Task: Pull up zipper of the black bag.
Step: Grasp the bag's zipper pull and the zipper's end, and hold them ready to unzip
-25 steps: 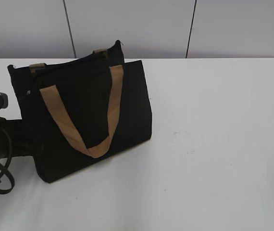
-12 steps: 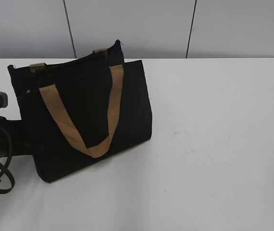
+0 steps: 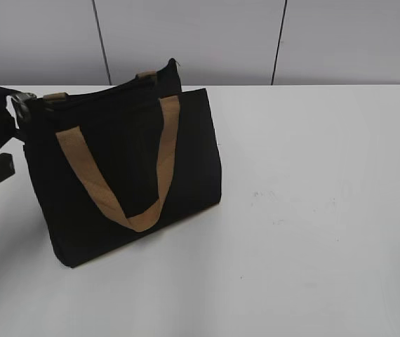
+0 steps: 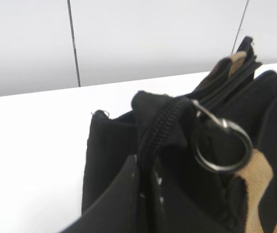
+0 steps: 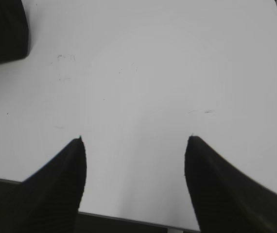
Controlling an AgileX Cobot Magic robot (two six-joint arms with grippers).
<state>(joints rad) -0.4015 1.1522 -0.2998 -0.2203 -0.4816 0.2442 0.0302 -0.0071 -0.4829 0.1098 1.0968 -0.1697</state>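
Observation:
The black bag stands on the white table with a tan handle hanging down its front. My left gripper is at the bag's top left corner. In the left wrist view its jaws are shut on the end of the bag's top edge, with the zipper running down between them. The silvery ring pull hangs just right of the jaws, untouched. My right gripper is open and empty over bare table. It is not seen in the exterior view.
A corner of the bag shows at the top left of the right wrist view. The white table extends to the right of the bag. A grey panelled wall rises behind it.
My left arm has risen from the lower left to the bag's top left corner and closed on its end. The bag's left end has drawn in slightly.

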